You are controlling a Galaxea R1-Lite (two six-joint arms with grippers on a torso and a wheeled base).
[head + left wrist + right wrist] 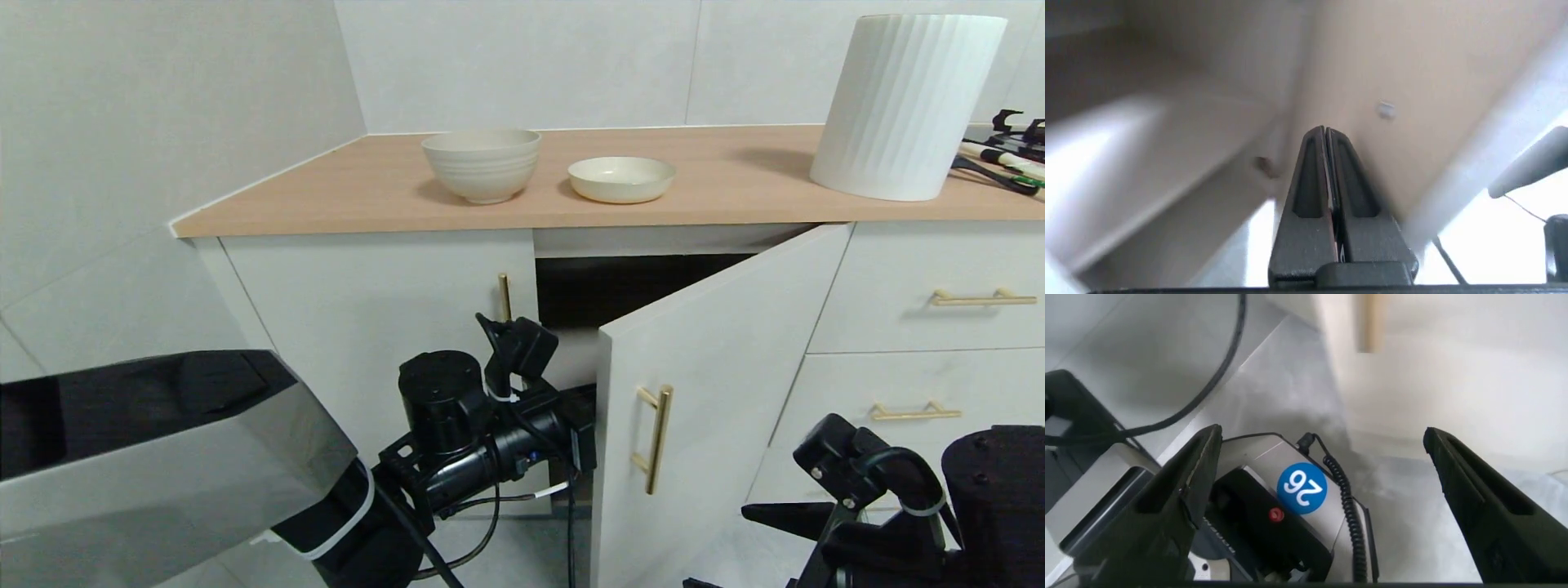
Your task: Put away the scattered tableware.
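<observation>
A ribbed cream bowl and a shallow cream dish stand side by side on the wooden countertop. Below them a white cabinet door with a gold handle stands ajar, the inside dark. My left arm sits low at the gap beside the door's free edge. My left gripper is shut with nothing in it, pointing at a pale cabinet panel. My right gripper is open and empty, low in front of the drawers, over the floor.
A tall white ribbed container stands at the counter's right, with several utensils beyond it. Two drawers with gold handles are right of the open door. Walls close off the left and back.
</observation>
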